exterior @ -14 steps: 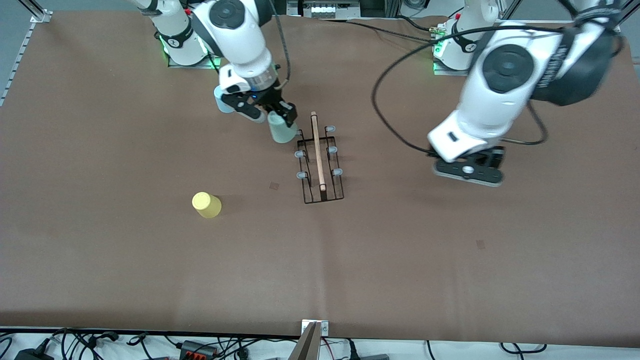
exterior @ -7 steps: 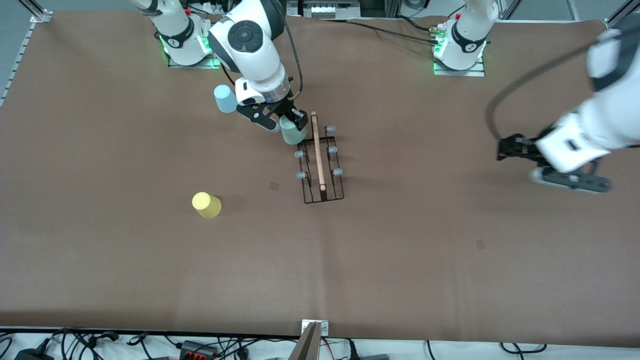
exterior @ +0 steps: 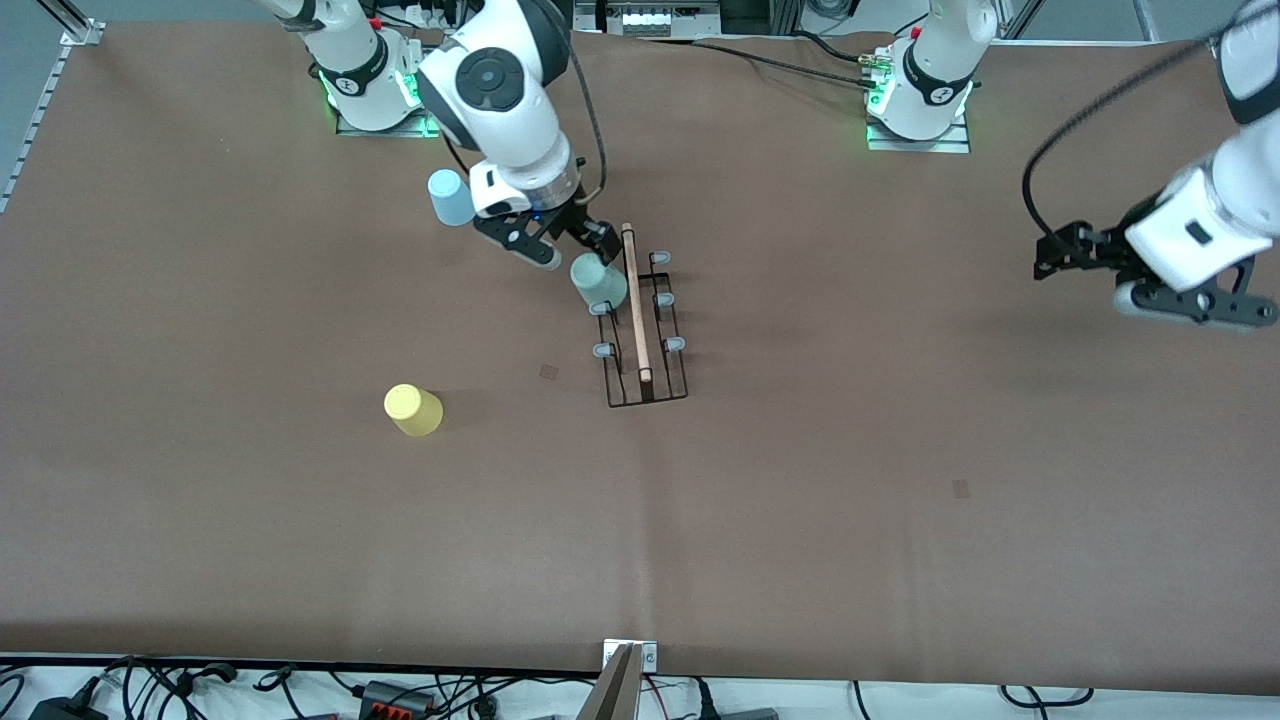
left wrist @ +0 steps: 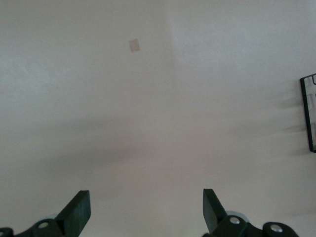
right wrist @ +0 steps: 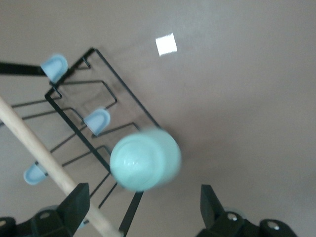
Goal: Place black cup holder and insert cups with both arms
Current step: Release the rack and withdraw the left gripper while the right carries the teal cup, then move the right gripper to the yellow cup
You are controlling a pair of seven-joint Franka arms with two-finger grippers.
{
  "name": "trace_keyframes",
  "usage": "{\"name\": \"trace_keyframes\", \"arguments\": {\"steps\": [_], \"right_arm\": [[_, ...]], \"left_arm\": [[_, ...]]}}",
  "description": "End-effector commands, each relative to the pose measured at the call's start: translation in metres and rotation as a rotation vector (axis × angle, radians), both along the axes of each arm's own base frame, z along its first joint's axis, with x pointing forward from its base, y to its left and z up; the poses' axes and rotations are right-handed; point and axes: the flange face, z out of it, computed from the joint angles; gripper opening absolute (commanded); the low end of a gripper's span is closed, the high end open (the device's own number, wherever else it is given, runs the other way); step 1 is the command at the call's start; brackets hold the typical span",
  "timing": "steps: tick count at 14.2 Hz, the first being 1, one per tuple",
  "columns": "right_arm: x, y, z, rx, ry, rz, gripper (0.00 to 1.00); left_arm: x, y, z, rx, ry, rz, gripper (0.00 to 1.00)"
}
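Observation:
The black cup holder (exterior: 645,330) stands mid-table, its wooden rod (exterior: 634,300) running toward the front camera. The pale mint green cup (exterior: 598,283) sits bottom up over the rack's farthest peg on the right arm's side, free of any fingers; it also shows in the right wrist view (right wrist: 144,159), over the rack (right wrist: 98,121). My right gripper (exterior: 568,245) is open just above the cup. The light blue cup (exterior: 450,197) stands near the right arm's base. The yellow cup (exterior: 413,409) lies nearer the front camera. My left gripper (exterior: 1062,252) is open and empty, over bare table at its own end.
Small square marks lie on the brown table cover (exterior: 549,371), (exterior: 961,488). One shows in the right wrist view (right wrist: 166,44) and one in the left wrist view (left wrist: 134,45). The rack's edge (left wrist: 310,113) shows at the side of the left wrist view.
My right gripper carried the mint green cup over the rack and let it go; the cup now sits on the rack. My left arm swung away toward its end of the table.

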Motion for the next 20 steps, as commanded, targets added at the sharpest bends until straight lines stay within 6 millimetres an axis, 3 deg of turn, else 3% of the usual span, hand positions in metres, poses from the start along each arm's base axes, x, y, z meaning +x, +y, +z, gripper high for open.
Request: {"name": "trace_keyframes", "arguments": {"steps": [1,7,8,11,14,17,20], "right_arm": [[0.039,-0.067,0.014,-0.068,0.01,0.115,1.0],[0.133,-0.227,0.018,-0.162,-0.074,0.338,1.0],[0.147,-0.252,0.009,-0.167,-0.068,0.362,1.0],[0.182,-0.295,-0.026,-0.157,-0.045,0.421,1.0],[0.192,-0.289,-0.059,-0.097,-0.063,0.377,1.0],[0.196,-0.282,-0.075,-0.082,-0.084,0.373,1.0],[0.192,-0.26,-0.086,-0.078,-0.08,0.395,1.0]], "left_arm": [[-0.023,0.009,0.025,-0.02,-0.066,0.019,1.0],[-0.022,0.007,0.038,-0.034,-0.069,0.015,1.0],[-0.021,0.005,0.041,-0.034,-0.076,0.014,1.0],[-0.021,0.004,0.045,-0.034,-0.083,0.013,1.0],[-0.015,-0.001,0.05,-0.032,-0.095,0.004,1.0],[-0.013,-0.001,0.048,-0.027,-0.092,0.002,1.0],[-0.013,0.0,0.048,-0.025,-0.092,0.005,1.0]]}}
